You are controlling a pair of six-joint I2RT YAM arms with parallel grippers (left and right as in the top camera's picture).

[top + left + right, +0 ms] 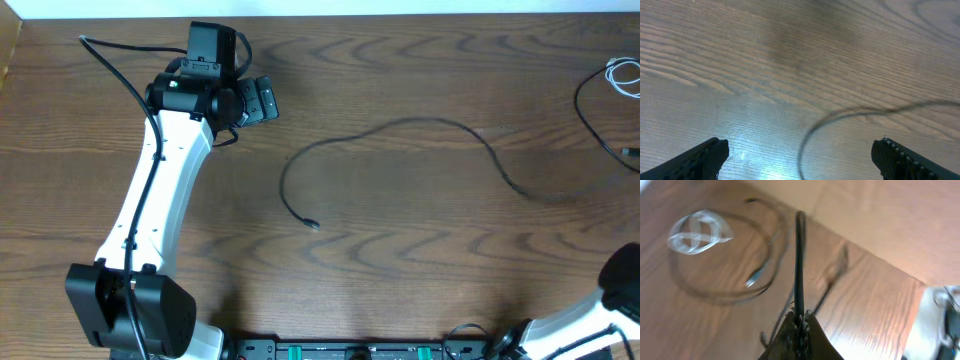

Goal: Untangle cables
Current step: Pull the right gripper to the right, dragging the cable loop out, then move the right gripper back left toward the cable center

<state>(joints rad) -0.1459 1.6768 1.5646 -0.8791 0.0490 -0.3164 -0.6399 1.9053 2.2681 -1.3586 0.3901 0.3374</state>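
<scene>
A long thin black cable (420, 121) lies spread in an arc across the middle of the table, with one plug end (313, 225) near the centre. My left gripper (258, 101) hovers at the upper left, open; in the left wrist view its fingers (705, 157) stand wide apart above a curve of that cable (807, 135). At the far right lie another black cable (592, 118) and a small white coil (625, 74). My right gripper (801, 316) is shut on a black cable (800, 255), with the white coil (697, 230) and a black loop (767, 255) beyond it.
The left arm (150, 210) stretches from the front left base to the upper left. Only part of the right arm (622, 290) shows at the lower right corner. The table's far edge (400, 14) runs along the top.
</scene>
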